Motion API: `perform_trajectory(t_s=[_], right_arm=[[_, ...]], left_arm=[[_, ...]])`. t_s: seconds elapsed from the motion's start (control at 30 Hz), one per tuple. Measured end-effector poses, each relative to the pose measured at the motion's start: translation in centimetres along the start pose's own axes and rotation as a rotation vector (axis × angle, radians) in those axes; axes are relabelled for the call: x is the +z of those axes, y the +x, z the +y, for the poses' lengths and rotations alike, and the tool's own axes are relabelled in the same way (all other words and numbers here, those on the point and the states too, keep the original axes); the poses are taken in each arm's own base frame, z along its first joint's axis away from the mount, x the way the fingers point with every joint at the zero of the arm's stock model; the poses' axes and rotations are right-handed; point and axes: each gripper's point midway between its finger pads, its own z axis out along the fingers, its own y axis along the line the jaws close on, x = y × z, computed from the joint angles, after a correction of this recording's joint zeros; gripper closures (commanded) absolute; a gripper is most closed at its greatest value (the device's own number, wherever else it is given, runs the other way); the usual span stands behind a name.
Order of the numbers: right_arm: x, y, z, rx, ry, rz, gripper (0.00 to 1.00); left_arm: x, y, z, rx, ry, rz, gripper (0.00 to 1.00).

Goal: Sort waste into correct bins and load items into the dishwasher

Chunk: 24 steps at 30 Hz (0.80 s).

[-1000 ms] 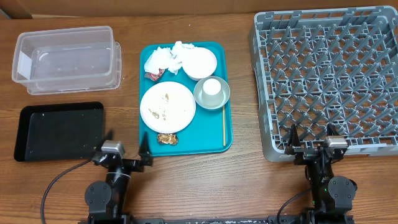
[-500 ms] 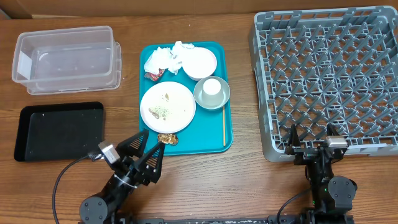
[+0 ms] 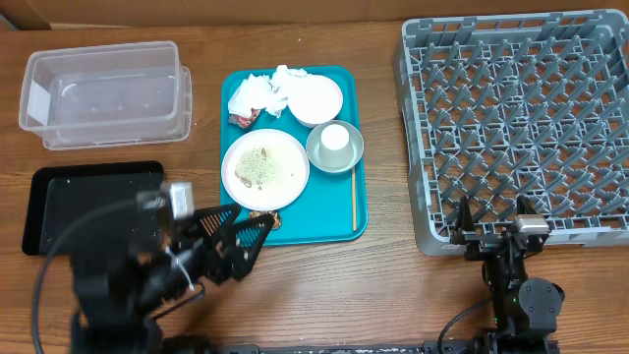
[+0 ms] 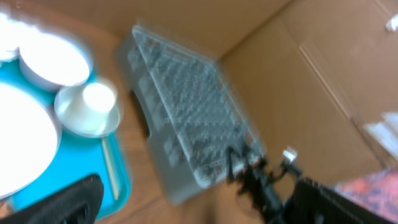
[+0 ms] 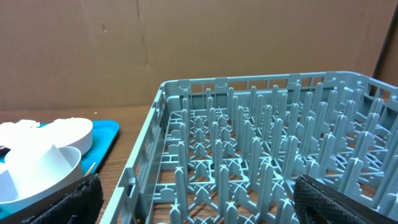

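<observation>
The teal tray (image 3: 339,211) holds the white plate (image 3: 264,169) with crumbs, a white bowl (image 3: 316,98), a grey bowl (image 3: 319,155) with a white cup (image 3: 336,138) in it, and a thin wooden stick (image 3: 354,202). Crumpled napkins (image 3: 260,90) and a red-brown wrapper (image 3: 239,120) lie at its back left. My left gripper (image 3: 252,222) is open, tilted sideways over the tray's front left corner, partly hiding the brown food lump (image 3: 263,218). The left wrist view is blurred. My right gripper (image 3: 489,218) stands open and empty at the front edge of the grey dish rack (image 3: 521,128).
A clear plastic tub (image 3: 106,93) stands at the back left, with a shallow black tray (image 3: 93,202) in front of it. The left arm's body and cable overlap the black tray's right side. Cardboard walls rise behind the table.
My left arm has risen and swung right toward the teal tray, its open fingers now over the tray's front left corner. The right arm has not moved.
</observation>
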Motion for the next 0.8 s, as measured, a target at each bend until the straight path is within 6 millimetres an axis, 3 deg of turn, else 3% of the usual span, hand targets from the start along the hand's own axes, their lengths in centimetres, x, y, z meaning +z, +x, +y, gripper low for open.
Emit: perform_trajectory(t_s=[0.13, 0.27, 0.47, 0.57, 0.67, 0.8], right_arm=[[0.0, 0.0, 0.0, 0.0, 0.0, -0.001, 0.0], [0.0, 0.0, 0.0, 0.0, 0.0, -0.001, 0.0], [0.0, 0.0, 0.0, 0.0, 0.0, 0.0, 0.0], [0.0, 0.0, 0.0, 0.0, 0.0, 0.0, 0.0], [0.0, 0.0, 0.0, 0.0, 0.0, 0.0, 0.0], [0.0, 0.0, 0.0, 0.0, 0.0, 0.0, 0.0]], left_arm=[[1.0, 0.0, 1.4, -0.084, -0.137, 0.239, 0.0], [2.7, -1.1, 3.0, -0.156, -0.192, 0.364, 0.0], [5.2, 0.4, 6.3, -0.291, -0.254, 0.517, 0.0], [5.1, 3.1, 8.8, -0.323, -0.457, 0.62, 0.0], [3.6, 5.8, 11.2, -0.328, -0.768, 0.688, 0.0], [3.1, 6.1, 13.3, -0.256, -1.025, 0.634, 0.0]])
